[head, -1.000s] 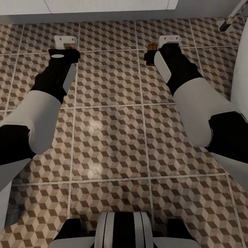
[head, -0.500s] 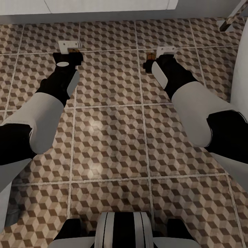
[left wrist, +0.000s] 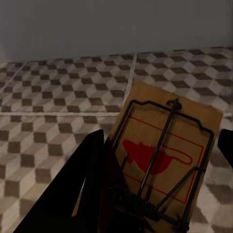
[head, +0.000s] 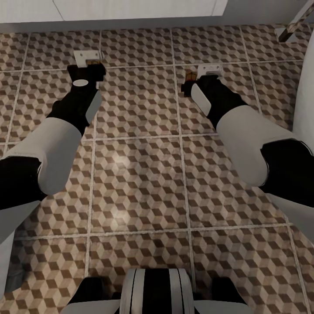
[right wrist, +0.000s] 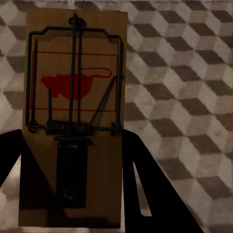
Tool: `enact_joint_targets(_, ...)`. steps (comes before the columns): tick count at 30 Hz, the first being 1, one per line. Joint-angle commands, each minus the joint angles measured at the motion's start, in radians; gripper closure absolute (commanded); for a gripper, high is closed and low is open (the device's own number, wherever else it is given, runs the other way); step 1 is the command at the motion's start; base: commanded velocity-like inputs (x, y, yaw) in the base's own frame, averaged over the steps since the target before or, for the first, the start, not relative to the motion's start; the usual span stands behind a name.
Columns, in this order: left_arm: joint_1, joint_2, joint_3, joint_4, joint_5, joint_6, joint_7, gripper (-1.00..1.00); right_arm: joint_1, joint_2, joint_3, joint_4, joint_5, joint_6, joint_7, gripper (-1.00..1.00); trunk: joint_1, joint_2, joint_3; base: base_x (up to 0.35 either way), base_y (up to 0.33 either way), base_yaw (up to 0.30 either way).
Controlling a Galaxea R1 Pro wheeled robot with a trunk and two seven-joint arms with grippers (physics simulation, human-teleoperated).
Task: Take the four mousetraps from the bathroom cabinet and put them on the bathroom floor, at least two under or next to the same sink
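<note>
Gripping a mousetrap (left wrist: 162, 160) between its dark fingers (left wrist: 85, 189), the left gripper (head: 89, 59) is clamped on the small wooden board low over the bathroom floor (head: 139, 174). The left wrist view shows the trap's wire bar, coiled spring and red mouse print face up, the board tilted against the cube-patterned tiles, with a plain grey wall base (left wrist: 116, 26) beyond.

A second mousetrap (right wrist: 75, 116) sits closed in the right gripper (head: 205, 72), whose fingers (right wrist: 155, 194) flank the spring end of the board; the printed face points at the camera and the patterned tiles lie behind it. Whether either board touches the floor cannot be told.

From the head view, both arms reach forward and down, well apart, each gripper near a pale grout line. The trap in the right gripper (head: 189, 78) shows as a small brown sliver just beside the white jaw block. A white unit (head: 131, 8) runs along the far edge of the tiles, and the robot's own base (head: 157, 290) shows at the near edge.
</note>
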Motion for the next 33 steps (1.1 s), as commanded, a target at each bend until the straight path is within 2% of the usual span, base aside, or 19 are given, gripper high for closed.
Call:
enact_joint_targets(1, 0.000, 0.000, -0.004, 0.000, -0.008, 0.003, 0.007, 1.00, 0.000, 0.000, 0.007, 0.005, -0.014, -0.004, -0.009, 1.00, 0.000, 0.000, -0.001, 0.096, 0.000, 0.000)
enact_joint_targets(11, 0.000, 0.000, -0.004, 0.001, -0.008, -0.003, 0.008, 1.00, 0.000, 0.000, 0.009, 0.077, -0.015, -0.089, -0.009, 1.00, 0.000, 0.000, -0.001, 0.085, 0.000, 0.000)
enact_joint_targets(20, 0.000, 0.003, -0.005, 0.074, -0.002, -0.004, 0.008, 1.00, 0.000, 0.000, 0.011, 0.089, -0.009, -0.109, -0.008, 1.00, 0.000, 0.000, -0.001, 0.016, 0.000, 0.000)
enact_joint_targets(33, 0.000, 0.009, -0.006, 0.081, -0.001, -0.005, 0.007, 1.00, 0.000, 0.000, 0.012, 0.177, -0.008, -0.154, -0.007, 1.00, 0.000, 0.000, -0.001, 0.001, 0.000, 0.000)
